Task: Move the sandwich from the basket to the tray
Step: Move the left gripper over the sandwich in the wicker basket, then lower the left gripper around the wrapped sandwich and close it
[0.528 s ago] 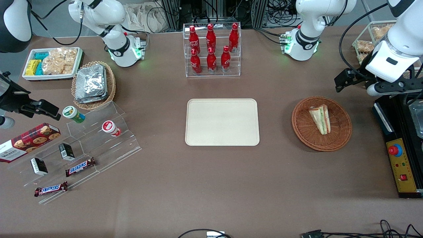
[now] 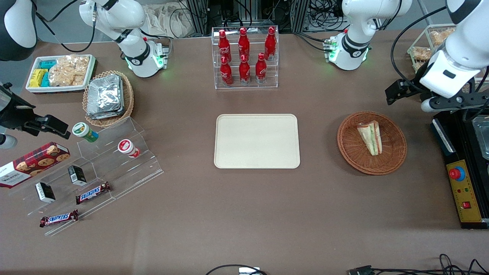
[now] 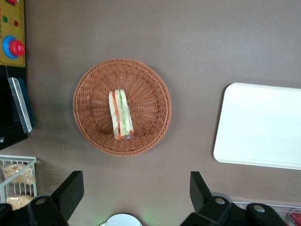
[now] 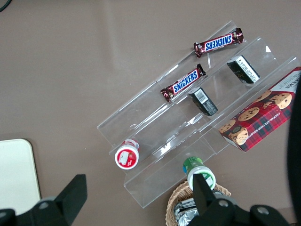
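The sandwich (image 2: 370,136) is a wrapped white-bread wedge with green and pink-red filling. It lies in the round brown wicker basket (image 2: 393,158), toward the working arm's end of the table, and both also show in the left wrist view, sandwich (image 3: 120,115) in basket (image 3: 91,103). The cream-beige tray (image 2: 256,141) lies bare at the table's middle, and its edge shows in the left wrist view (image 3: 258,125). My left gripper (image 2: 452,103) hangs high above the table beside the basket, a little farther from the front camera. It (image 3: 135,190) is open wide and holds nothing.
A black control box with a red button (image 2: 457,173) stands beside the basket at the working arm's end. A clear rack of red bottles (image 2: 244,57) stands farther from the front camera than the tray. A wire box of snacks (image 2: 422,51) sits near the arm.
My left arm has shifted slightly toward the table's middle. The sandwich, basket and tray have not moved.
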Robot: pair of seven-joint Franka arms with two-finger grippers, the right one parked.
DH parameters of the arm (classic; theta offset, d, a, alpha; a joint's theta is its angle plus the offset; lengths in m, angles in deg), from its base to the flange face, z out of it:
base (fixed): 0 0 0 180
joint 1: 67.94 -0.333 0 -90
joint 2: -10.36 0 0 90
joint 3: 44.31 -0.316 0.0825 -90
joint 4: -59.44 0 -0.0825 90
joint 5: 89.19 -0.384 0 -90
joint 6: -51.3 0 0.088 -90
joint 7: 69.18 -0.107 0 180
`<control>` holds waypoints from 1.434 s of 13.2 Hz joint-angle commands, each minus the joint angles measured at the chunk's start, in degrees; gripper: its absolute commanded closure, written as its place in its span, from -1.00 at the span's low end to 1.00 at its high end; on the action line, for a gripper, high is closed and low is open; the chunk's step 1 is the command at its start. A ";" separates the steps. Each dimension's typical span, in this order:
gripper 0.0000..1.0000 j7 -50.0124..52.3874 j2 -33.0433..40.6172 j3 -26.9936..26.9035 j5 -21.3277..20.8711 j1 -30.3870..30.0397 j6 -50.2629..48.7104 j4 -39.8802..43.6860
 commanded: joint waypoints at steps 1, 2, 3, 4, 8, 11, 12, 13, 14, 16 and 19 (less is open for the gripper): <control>-1.00 0.40 8.02 -1.77 0.14 -0.26 10.20 -16.91; -1.00 0.40 10.58 -2.13 -0.04 -0.35 16.08 -24.12; -1.00 0.40 12.17 -2.40 -0.21 -0.44 21.80 -30.02; -1.00 0.48 12.10 -3.70 -0.22 -0.44 25.68 -33.47; -1.00 0.57 8.24 -4.59 -0.30 -0.44 41.41 -44.20; -1.00 -0.04 2.01 -5.21 -0.57 -0.61 53.56 -49.23; -1.00 -0.30 0.51 -5.30 -0.57 -0.79 54.71 -49.24; -1.00 -0.39 -0.55 -5.39 -1.79 -0.79 55.42 -49.24; -1.00 -0.40 -1.43 -5.56 -3.54 -0.88 56.39 -49.33; -1.00 -0.48 -3.54 -7.49 -5.13 -0.79 58.23 -49.33; -1.00 -2.24 -7.58 -9.33 -5.93 -0.88 62.53 -49.50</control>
